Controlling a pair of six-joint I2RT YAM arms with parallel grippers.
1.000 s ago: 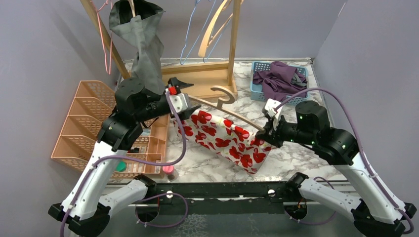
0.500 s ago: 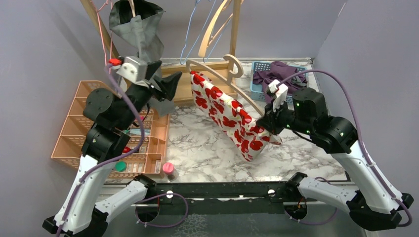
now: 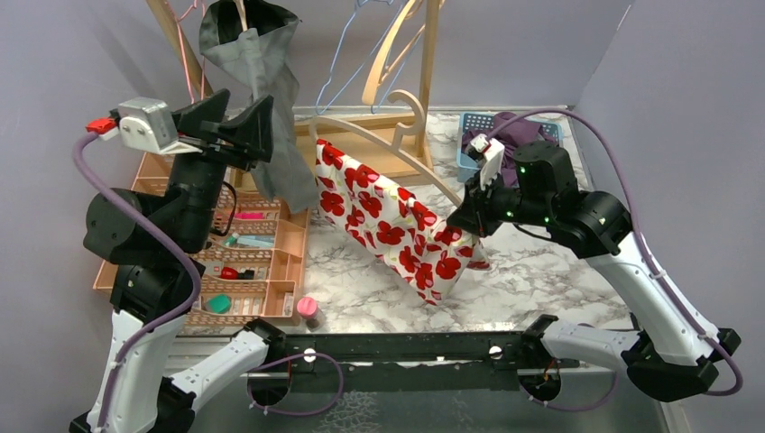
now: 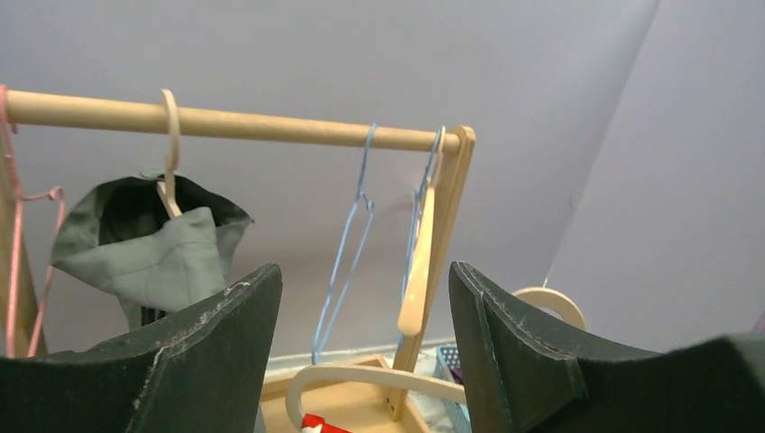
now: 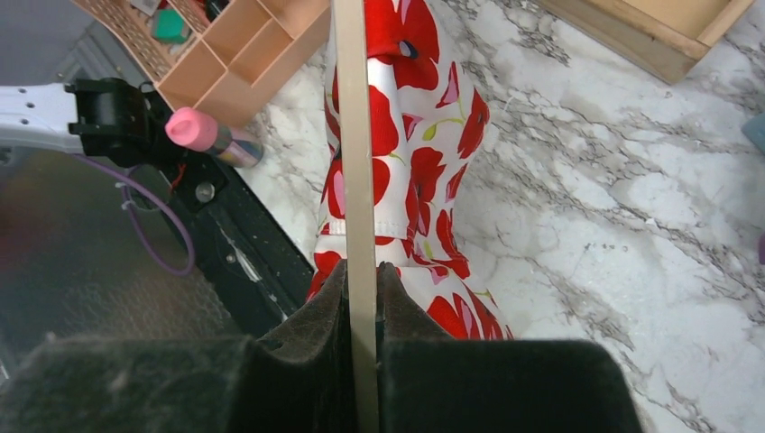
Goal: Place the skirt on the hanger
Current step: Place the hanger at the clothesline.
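I use the wooden rack (image 3: 424, 63) as reference for all positions. The right gripper (image 3: 465, 221) is in front of the rack and to its right, with its fingers (image 5: 316, 316) pressed together on one arm of the wooden hanger (image 3: 397, 144). The right wrist view confirms the pinch: the hanger arm (image 5: 354, 180) runs straight between the two pads. The skirt (image 3: 388, 225), white with red flowers, is draped over this hanger and hangs below it, in front of the rack base. I cannot tell whether its lower corner touches the table (image 3: 541, 271). The hanger's hook points up towards the rack, apart from the rail. The left gripper (image 3: 239, 126) is raised to the left of the rack, spread wide and holding nothing. Its wrist view faces the rail (image 4: 271, 126), with a grey garment (image 4: 153, 253) hanging from it. A blue basket (image 3: 469, 135) sits right of the rack; an orange tray (image 3: 171, 207) sits left of it.
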